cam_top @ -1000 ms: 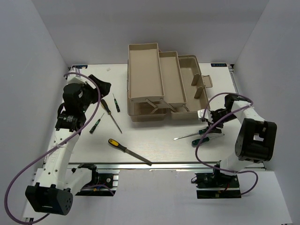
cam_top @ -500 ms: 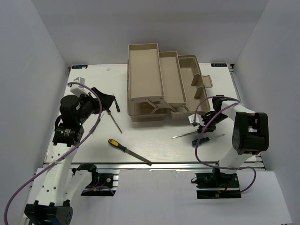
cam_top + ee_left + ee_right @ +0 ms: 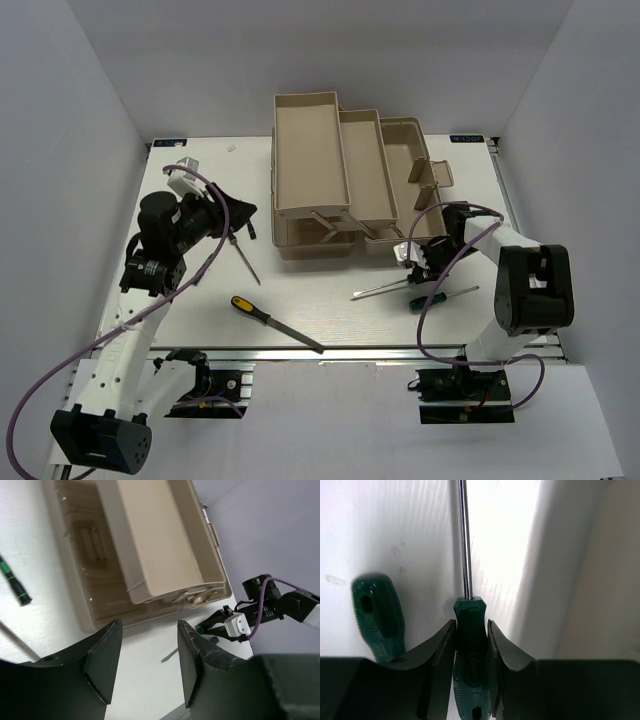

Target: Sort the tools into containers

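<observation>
A green-handled screwdriver (image 3: 385, 287) lies left to right on the table (image 3: 320, 305), just in front of the open toolbox (image 3: 276, 160). Its tip points left and its handle is on the right. The right fingers (image 3: 440, 655) pinch that handle, with the right arm bent low and reaching left. A second screwdriver (image 3: 442, 297) lies just beside it. The left arm is raised, and the left fingers (image 3: 105, 660) are spread, aimed at the toolbox.

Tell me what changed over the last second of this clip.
The right pincer, shut on a green-handled screwdriver, moved it left along the table in front of the toolbox. The left pincer, open and empty, swung right toward the toolbox. The other green screwdriver, the file and the toolbox stayed put.
</observation>
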{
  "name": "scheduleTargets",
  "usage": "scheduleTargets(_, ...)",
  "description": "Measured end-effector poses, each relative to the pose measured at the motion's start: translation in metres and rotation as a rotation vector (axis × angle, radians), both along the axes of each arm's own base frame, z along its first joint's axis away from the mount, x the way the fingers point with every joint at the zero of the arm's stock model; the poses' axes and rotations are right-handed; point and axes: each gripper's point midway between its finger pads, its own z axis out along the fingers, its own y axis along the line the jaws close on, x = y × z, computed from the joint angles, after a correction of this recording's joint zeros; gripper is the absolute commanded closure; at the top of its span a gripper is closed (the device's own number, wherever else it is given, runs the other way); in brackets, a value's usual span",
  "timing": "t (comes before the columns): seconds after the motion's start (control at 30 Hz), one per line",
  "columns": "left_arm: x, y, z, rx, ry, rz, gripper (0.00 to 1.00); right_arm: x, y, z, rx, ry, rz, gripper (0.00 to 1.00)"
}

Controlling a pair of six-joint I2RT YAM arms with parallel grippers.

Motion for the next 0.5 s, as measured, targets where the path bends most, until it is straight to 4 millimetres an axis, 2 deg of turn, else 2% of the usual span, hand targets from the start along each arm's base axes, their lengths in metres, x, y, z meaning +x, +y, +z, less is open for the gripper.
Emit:
scheduleTargets(0.1,0.001,-0.011,0.015,0.008,-0.036,-0.044,0.47,0.0,0.008,0.021,0.053,-0.043,0.003,1.0)
scheduleTargets(0.2,0.002,-0.021,0.027,0.011,-0.079,-0.077,0.48,0.002,0.019,0.05,0.122,-0.108,0.013,1.0)
scheduleTargets(0.27,0.003,-0.025,0.029,0.014,-0.093,-0.092,0.48,0.001,0.026,0.07,0.174,-0.151,0.029,1.0)
scheduleTargets(0.4,0.004,-0.034,0.028,0.021,-0.102,-0.119,0.47,-0.013,0.043,0.111,0.296,-0.193,0.072,1.0)
scheduleTargets(0.47,0.005,-0.038,0.029,0.032,-0.108,-0.127,0.44,-0.018,0.054,0.137,0.382,-0.181,0.031,1.0)
scheduleTargets(0.5,0.006,-0.042,0.031,0.039,-0.114,-0.134,0.42,-0.014,0.06,0.155,0.439,-0.192,-0.01,1.0)
